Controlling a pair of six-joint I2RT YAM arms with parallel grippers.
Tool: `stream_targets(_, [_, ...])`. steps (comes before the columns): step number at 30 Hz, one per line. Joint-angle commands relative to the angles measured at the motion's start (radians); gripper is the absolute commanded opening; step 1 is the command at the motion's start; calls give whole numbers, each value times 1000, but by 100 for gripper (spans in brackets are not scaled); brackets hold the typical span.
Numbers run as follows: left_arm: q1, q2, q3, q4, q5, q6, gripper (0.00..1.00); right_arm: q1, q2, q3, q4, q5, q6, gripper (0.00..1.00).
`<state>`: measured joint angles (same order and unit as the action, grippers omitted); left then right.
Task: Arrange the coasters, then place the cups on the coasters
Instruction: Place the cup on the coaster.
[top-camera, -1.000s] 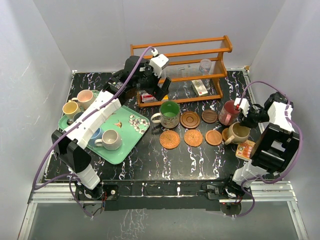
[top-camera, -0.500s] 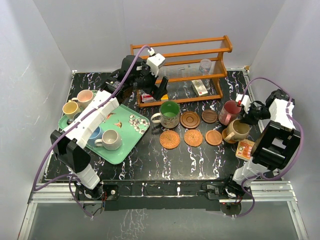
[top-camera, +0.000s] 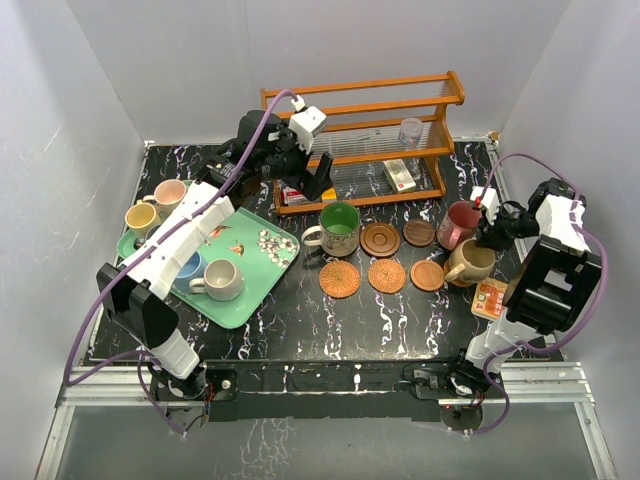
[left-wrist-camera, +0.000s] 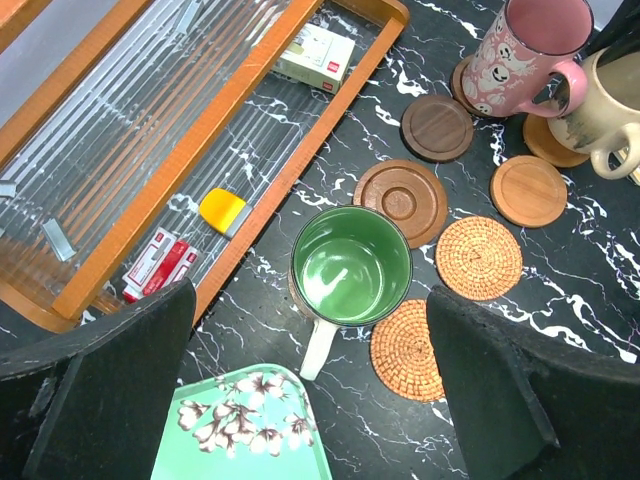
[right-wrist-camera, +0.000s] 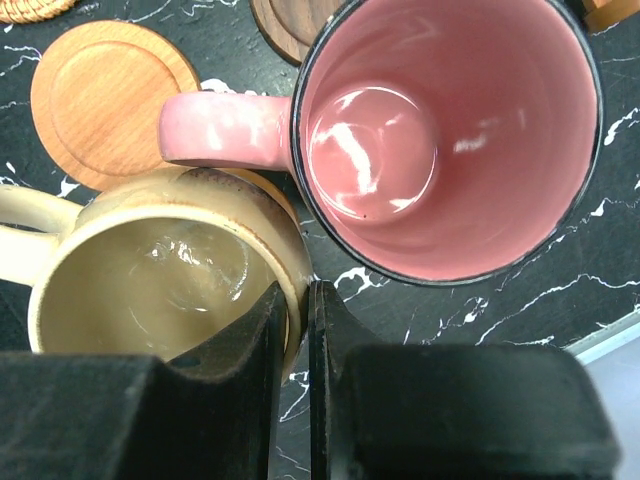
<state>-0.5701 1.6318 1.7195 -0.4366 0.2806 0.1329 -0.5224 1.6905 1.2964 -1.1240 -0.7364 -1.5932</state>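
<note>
The left fingers (left-wrist-camera: 100, 390) stood released and wide above the green mug (left-wrist-camera: 350, 265), which stood just beside a woven coaster (left-wrist-camera: 408, 350) on the worktop (left-wrist-camera: 560, 300), while the right fingers (right-wrist-camera: 250, 370) were clenched on the rim of the tan mug (right-wrist-camera: 160, 270), just beside the pink mug (right-wrist-camera: 450, 130).

The surface (top-camera: 300, 320) is black, veined white. The tray (top-camera: 258, 292) is mint with printed flowers. The tan mug (right-wrist-camera: 150, 290) is brown-rimmed, the pink mug (right-wrist-camera: 450, 130) black-rimmed.
</note>
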Motion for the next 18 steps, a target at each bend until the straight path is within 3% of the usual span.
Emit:
stream_targets(1, [19, -74, -19, 22, 37, -13, 99, 27, -18, 64, -6, -85, 64, 0])
stream_targets(18, [55, -93, -39, 42, 99, -44, 99, 47, -12, 103, -14, 28, 110, 0])
